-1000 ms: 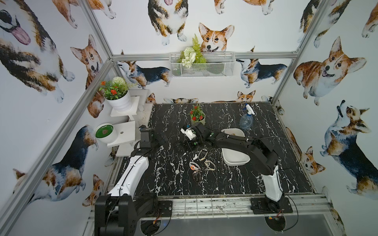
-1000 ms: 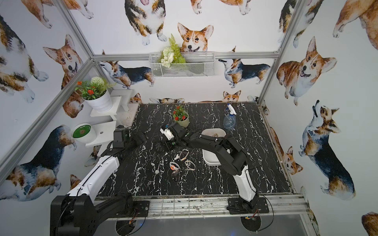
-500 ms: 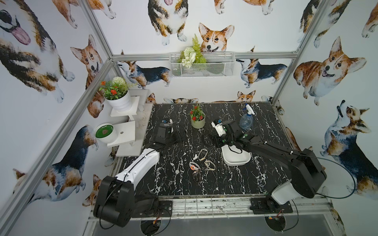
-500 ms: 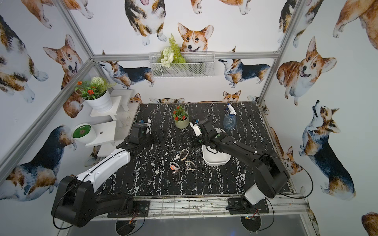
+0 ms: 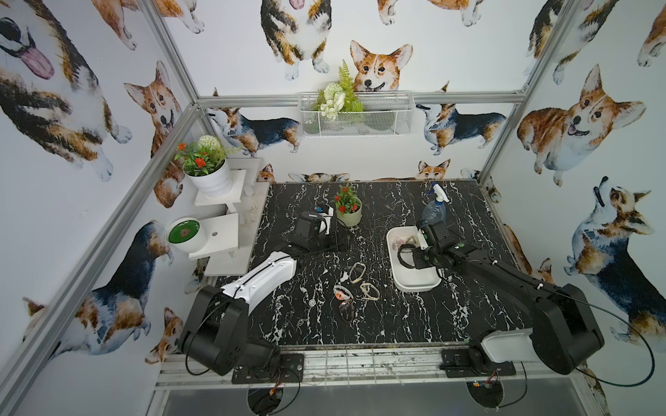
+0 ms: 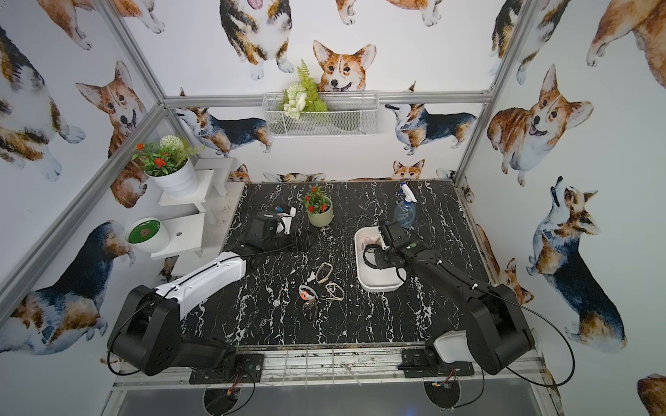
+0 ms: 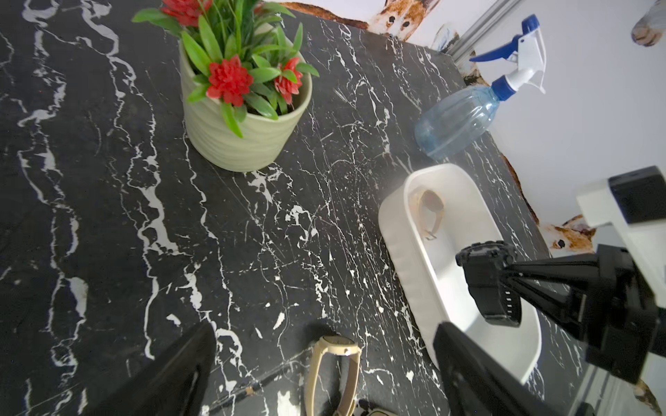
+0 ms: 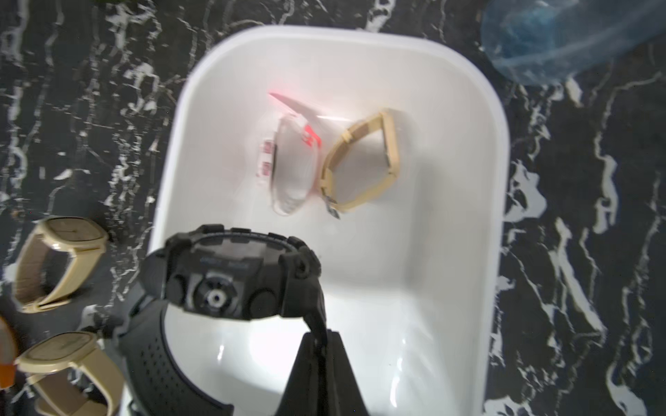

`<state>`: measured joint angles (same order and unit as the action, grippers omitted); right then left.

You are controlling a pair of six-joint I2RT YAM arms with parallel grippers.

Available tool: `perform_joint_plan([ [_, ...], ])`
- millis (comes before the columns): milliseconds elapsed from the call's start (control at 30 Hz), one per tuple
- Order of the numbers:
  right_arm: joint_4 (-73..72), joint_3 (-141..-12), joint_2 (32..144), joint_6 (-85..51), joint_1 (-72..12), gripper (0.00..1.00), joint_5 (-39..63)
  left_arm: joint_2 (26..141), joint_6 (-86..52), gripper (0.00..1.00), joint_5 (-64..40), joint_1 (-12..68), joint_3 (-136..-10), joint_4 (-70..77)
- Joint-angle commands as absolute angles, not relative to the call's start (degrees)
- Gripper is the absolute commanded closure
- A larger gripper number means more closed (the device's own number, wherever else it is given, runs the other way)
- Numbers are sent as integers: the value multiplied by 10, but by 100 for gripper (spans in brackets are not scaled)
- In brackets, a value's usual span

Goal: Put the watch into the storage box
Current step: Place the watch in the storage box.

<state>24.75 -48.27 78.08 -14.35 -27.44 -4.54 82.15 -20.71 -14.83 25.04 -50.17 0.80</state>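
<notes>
Right claw is pressed together on the strap of the black watch, pinching it. The watch hangs from the fingertips with the side of its case turned toward the wrist camera. In both top views the black watch sits over the inside of the storage box, close to the long wall that faces the loose watches. The left wrist view shows it above the white floor of the box. Contact with the floor cannot be told. Two items already lie in the far end of the box: a tan-banded watch and a pale translucent watch with red marks, just beside each other. The box stands on the black marble counter, with a blue spray bottle just beyond its far end. Left claw is spread wide and holds nothing, hanging over the counter near the green flower pot. Loose on the counter between the arms are two tan watches, an orange-faced watch and a dark watch, all apart from the box.
</notes>
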Motion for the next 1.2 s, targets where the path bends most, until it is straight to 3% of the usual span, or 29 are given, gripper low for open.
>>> perform_joint_plan([
  [0,269,-482,798,-155,-256,100,-79,823,-197,0,-168,250,-506,22],
  [900,273,-560,942,-138,-233,99,-110,822,-171,0,-156,250,-511,8],
  [1067,270,-561,941,-133,-233,81,-115,822,-164,0,-152,250,-515,-8],
  [1167,268,-557,935,-131,-234,64,-114,820,-162,0,-150,250,-516,-14],
])
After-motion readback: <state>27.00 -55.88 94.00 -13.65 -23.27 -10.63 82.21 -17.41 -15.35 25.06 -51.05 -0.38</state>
